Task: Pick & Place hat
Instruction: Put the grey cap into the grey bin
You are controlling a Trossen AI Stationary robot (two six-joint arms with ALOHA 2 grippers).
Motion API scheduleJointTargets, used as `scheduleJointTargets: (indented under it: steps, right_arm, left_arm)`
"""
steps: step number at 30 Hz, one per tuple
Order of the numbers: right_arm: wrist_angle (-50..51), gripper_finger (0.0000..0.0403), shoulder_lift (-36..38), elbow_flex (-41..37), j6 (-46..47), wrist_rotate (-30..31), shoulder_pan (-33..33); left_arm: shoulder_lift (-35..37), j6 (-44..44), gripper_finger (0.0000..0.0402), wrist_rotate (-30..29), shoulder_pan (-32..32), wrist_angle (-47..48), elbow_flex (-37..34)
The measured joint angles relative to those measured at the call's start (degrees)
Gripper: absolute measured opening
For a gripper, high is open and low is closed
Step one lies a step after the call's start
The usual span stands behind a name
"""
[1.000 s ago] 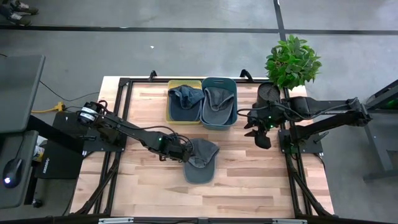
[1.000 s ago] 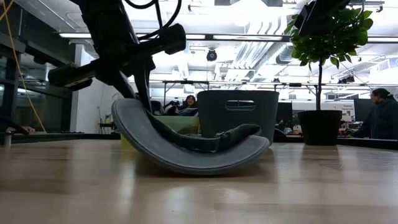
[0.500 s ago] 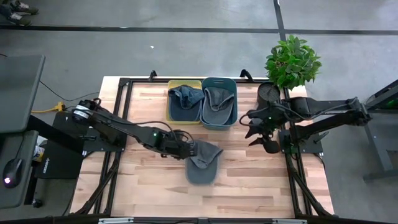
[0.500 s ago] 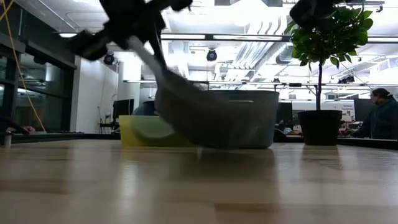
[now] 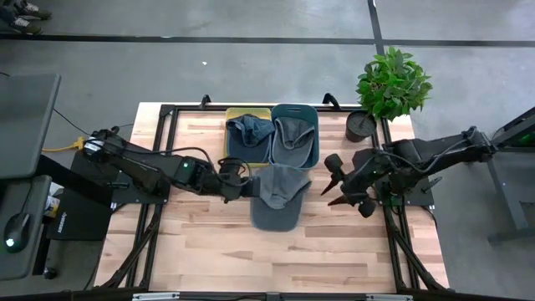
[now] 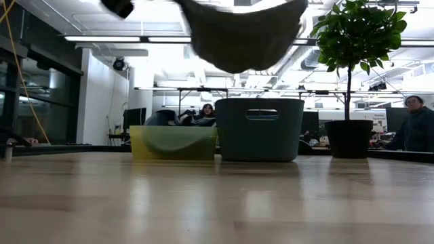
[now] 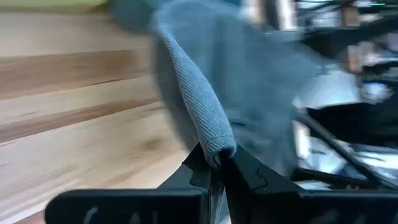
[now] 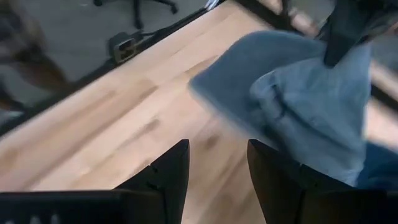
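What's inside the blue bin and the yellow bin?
The blue bin holds a grey hat; the yellow bin holds a darker one. Whatever lies beneath them is covered. The left gripper holds a third hat in the air.

The high view looks straight down on the whole counter (image 5: 201, 251). The low view sits at counter height, facing level past the teal bin (image 6: 259, 129) into the room. Each wrist view looks close over the wood; all four share the lifted hat (image 5: 277, 196).
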State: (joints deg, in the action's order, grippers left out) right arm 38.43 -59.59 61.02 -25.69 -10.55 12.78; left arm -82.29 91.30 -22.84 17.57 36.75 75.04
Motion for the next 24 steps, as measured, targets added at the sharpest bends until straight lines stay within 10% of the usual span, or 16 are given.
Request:
scheduleJointTargets:
  steps: [12, 24]
  right_arm:
    - [-7.2, 0.0157, 0.0, 0.0, -18.3, 13.5, 6.0]
    - [-5.2, 0.0158, 0.0, 0.0, -29.8, 39.4, 11.8]
  left_arm:
    - [0.1, -9.8, 0.0012, -1.5, -6.3, -1.0, 6.3]
    - [0.1, -19.5, 0.0012, 6.6, -15.2, -11.8, 6.9]
